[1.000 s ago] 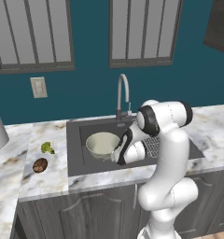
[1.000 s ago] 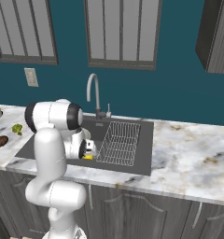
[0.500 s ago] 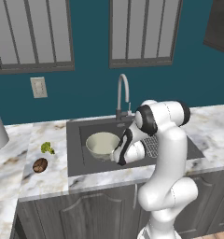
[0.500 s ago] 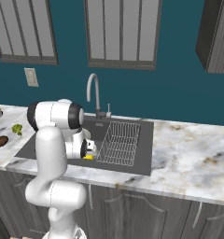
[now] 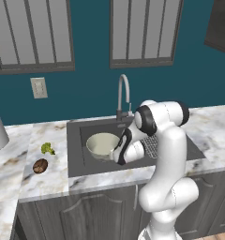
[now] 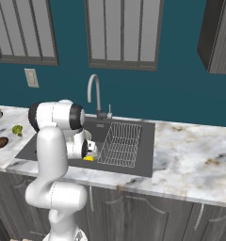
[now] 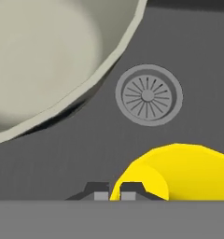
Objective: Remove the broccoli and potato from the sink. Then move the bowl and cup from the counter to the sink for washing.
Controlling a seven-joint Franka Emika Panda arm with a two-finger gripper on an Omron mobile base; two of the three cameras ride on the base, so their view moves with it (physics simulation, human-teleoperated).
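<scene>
The cup (image 7: 179, 170) has been down in the sink (image 5: 79, 136) over the last second, at five o'clock from the drain (image 7: 149, 95), jaws narrow on its wall. The bowl (image 5: 103, 144) sits at ten o'clock of it; broccoli (image 5: 48, 148) and potato (image 5: 40, 165) lie on the counter (image 5: 44, 180). Only letting go seems left.

Bright yellow cup (image 7: 188, 170), cream bowl (image 7: 44, 60), dark grey sink (image 7: 62, 154), perhaps mottled potato (image 5: 40, 166)

Arm (image 5: 168, 154) bent fwd & down, end effector (image 7: 114, 192) low, tips nearly together, gripping the yellow cup's wall.
</scene>
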